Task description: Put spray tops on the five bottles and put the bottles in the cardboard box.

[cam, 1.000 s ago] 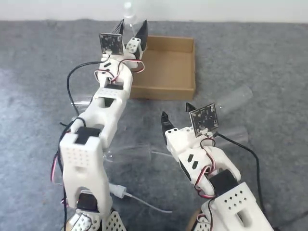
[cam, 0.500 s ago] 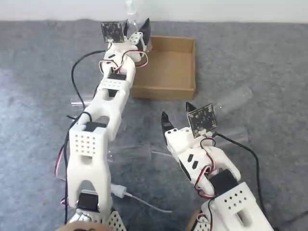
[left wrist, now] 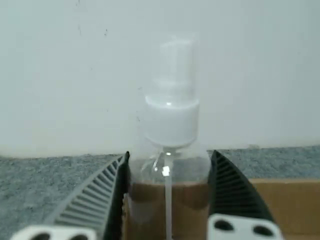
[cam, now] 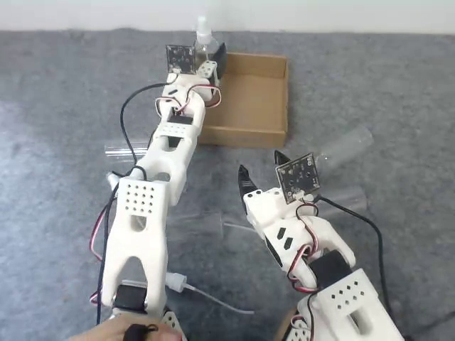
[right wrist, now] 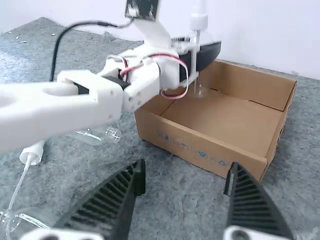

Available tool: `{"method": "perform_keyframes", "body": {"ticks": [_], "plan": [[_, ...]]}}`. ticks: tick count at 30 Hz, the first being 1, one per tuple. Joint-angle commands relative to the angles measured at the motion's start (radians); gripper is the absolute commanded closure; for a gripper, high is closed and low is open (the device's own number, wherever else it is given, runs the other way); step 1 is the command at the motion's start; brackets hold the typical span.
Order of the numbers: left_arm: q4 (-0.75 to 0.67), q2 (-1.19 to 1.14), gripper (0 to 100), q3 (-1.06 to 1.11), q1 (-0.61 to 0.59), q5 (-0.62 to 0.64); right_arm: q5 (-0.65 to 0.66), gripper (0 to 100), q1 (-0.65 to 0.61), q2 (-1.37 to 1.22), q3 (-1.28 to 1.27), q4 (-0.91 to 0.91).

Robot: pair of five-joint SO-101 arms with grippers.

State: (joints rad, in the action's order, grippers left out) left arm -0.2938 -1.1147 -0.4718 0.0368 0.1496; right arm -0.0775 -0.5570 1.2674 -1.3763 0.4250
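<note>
My left gripper (left wrist: 169, 160) is shut on a clear bottle (left wrist: 169, 187) that carries a white spray top (left wrist: 171, 120) under a clear cap. In the high view this bottle (cam: 204, 39) stands upright in the left gripper (cam: 206, 58) at the far left corner of the cardboard box (cam: 252, 131). The right wrist view shows the bottle (right wrist: 199, 35) with its base just inside the box (right wrist: 220, 155). My right gripper (cam: 260, 163) hangs open and holds nothing, over the carpet in front of the box. Its fingers (right wrist: 115, 195) frame the box's near wall.
Clear topless bottles lie on the grey carpet: two right of the right arm (cam: 345, 145) (cam: 348, 199), one between the arms (cam: 195, 226), one left of the left arm (cam: 124, 150). A loose spray top (cam: 178, 283) with its tube lies near the left arm's base. A hand (cam: 121, 332) shows there.
The left arm has come down and shifted a little, carrying the bottle to the box's far left corner. The right arm has not moved. A hand has appeared at the bottom edge.
</note>
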Motion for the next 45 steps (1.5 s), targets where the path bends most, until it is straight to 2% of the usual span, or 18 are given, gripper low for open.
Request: {"method": "perform_keyframes", "body": {"ticks": [1,4,7,10,17,21,26,37,45], "plan": [[0.002,0.000,85,-0.076,0.005,-0.035,0.012,75.7,0.012,0.016,0.014,-0.022],[0.003,-0.005,85,-0.074,0.005,-0.046,0.012,75.7,0.012,0.016,0.014,-0.022],[0.012,-0.006,78,-0.073,0.005,-0.044,0.012,75.7,0.012,0.016,0.014,-0.022],[0.114,0.002,74,-0.081,0.005,-0.040,0.012,75.7,0.012,0.016,0.014,-0.022],[0.163,0.043,73,-0.073,-0.005,-0.006,0.012,75.7,0.012,0.019,0.014,-0.022],[0.307,0.106,72,-0.074,0.002,0.017,0.012,75.7,0.012,0.019,0.014,-0.022],[0.436,0.173,61,-0.079,0.005,0.120,0.014,75.7,0.012,0.019,0.014,-0.022],[0.499,0.241,61,-0.074,-0.020,0.117,0.014,75.7,0.012,0.019,0.014,-0.022],[0.686,0.345,61,-0.076,-0.023,0.117,0.014,75.7,0.012,0.021,0.014,-0.022]]}}
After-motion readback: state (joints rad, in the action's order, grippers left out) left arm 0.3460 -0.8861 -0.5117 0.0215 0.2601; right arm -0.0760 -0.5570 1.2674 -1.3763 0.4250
